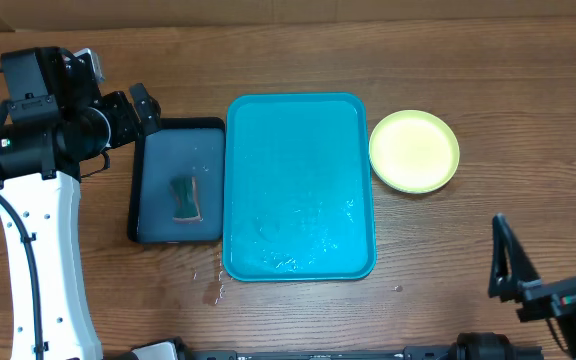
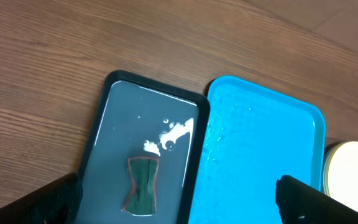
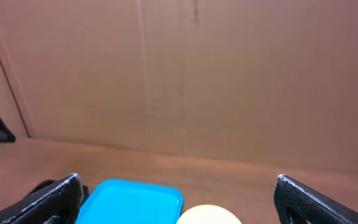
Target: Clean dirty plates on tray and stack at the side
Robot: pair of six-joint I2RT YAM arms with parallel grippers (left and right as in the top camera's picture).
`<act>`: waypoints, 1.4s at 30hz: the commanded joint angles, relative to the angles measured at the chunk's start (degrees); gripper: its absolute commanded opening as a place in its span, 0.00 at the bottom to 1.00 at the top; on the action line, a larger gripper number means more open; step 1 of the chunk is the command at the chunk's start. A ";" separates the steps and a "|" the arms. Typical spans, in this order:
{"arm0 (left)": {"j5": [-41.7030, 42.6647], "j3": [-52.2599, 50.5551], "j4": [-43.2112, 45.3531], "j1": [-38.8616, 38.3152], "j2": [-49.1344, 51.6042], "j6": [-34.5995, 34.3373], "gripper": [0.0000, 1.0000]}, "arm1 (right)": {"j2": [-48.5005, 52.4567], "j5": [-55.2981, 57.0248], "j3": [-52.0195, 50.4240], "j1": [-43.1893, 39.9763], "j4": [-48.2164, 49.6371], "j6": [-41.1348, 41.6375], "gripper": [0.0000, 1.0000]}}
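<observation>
black right gripper (image 1: 546,228) is nearest and moving, jaws apart and empty. the tray (image 1: 298,170) is lying bare and wet, the plates (image 1: 414,150) sitting piled just beside it. farthest, left gripper (image 1: 138,112) is hovering, jaws apart. task is looking finished.

In the overhead view the plates (image 1: 414,151) at the upper right read as one yellow-green disc, so how many lie stacked there cannot be told, and the right tool (image 1: 545,225) at the lower right is cut by the right and bottom edges. The left wrist view trims the tray (image 2: 260,162) and the dark navy tray (image 2: 114,118) along its bottom edge (a good part of the plates shows at the lower right), while the right wrist view shows only the tray's far end at the bottom.
</observation>
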 commanded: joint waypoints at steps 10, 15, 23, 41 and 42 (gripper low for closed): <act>0.70 0.52 0.07 -0.04 0.17 -0.57 1.00 | -16.11 -3.17 -22.73 -0.13 10.29 0.04 1.00; 0.70 0.52 0.07 -0.04 0.17 -0.57 1.00 | -21.90 -3.50 -32.72 -0.13 20.28 0.02 1.00; 0.70 0.52 0.07 -0.04 0.17 -0.57 1.00 | -24.37 -3.08 -47.41 -0.17 43.76 0.00 1.00; 0.70 0.52 0.07 -0.04 0.17 -0.57 1.00 | -24.37 9.46 -66.51 -0.17 67.93 9.25 1.00; 0.70 0.52 0.07 -0.04 0.17 -0.57 1.00 | -24.37 9.49 -67.30 -0.17 67.89 9.25 1.00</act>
